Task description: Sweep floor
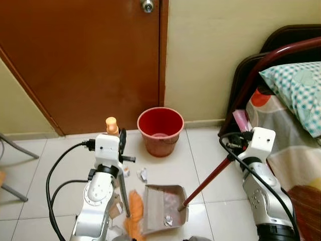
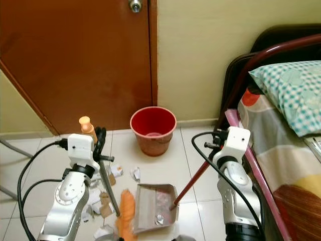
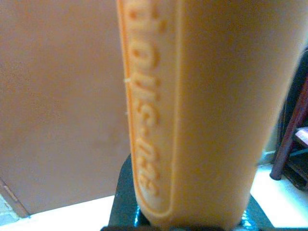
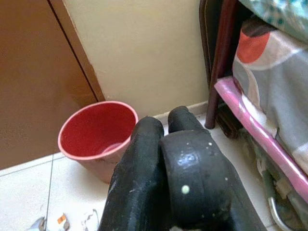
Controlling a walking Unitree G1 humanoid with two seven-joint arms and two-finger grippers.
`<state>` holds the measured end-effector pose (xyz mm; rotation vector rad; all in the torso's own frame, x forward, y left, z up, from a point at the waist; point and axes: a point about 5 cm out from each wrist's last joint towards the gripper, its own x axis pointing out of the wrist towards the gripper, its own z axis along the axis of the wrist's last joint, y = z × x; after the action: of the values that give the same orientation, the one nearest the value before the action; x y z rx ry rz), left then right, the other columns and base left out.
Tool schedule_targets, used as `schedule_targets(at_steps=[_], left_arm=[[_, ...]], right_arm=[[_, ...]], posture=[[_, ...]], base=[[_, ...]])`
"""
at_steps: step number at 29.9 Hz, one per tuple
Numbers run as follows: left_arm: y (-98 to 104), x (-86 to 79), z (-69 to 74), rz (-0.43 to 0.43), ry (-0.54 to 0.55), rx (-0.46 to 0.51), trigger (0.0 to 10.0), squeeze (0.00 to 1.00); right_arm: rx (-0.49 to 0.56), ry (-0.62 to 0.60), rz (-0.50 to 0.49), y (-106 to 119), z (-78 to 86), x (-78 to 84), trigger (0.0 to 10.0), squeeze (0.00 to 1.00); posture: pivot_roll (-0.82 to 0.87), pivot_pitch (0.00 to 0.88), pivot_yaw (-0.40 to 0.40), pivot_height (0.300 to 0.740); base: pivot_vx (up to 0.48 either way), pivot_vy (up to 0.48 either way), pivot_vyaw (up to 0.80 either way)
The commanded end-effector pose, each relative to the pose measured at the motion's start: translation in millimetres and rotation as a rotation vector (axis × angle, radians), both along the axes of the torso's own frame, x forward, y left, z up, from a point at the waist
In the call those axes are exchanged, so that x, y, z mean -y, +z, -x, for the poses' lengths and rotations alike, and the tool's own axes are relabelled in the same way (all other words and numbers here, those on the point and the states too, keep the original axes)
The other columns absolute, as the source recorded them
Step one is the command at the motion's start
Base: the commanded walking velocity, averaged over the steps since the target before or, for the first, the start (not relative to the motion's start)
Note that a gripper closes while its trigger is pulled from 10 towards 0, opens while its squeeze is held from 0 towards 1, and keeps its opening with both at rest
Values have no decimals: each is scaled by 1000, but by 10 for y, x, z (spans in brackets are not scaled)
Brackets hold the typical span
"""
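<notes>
Text: embossed only
Broom handle point(image 3: 202, 110) has raised lettering along it; reads partly like "…olic-049", not fully legible.

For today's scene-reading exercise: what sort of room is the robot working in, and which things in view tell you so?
Most likely a bedroom in a home. A bed with a patterned pillow stands on the robot's right, a wooden door with a knob is set in the wall ahead, and a red bucket sits on the tiled floor.
</notes>
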<state>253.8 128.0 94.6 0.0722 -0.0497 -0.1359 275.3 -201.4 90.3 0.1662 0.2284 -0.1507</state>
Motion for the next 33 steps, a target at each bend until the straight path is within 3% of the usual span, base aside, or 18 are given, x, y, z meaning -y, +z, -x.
schedule_targets(at_steps=[1,26,33], left_arm=[[57,10,-19,-10,-6,27,10000,0],[51,18,-14,-11,-14,27,10000,0],[41,34,-1,0,-14,24,10000,0]], right_arm=[[39,8,5,61,-11,-11,10000,0],[72,56,44,49,-51,-52,10000,0],[73,64,46,39,-53,-50,10000,0]], posture=[[-61,49,8,740],[-54,49,3,740],[-53,49,1,740]], base=[[322,0,0],[300,0,0],[71,0,0]])
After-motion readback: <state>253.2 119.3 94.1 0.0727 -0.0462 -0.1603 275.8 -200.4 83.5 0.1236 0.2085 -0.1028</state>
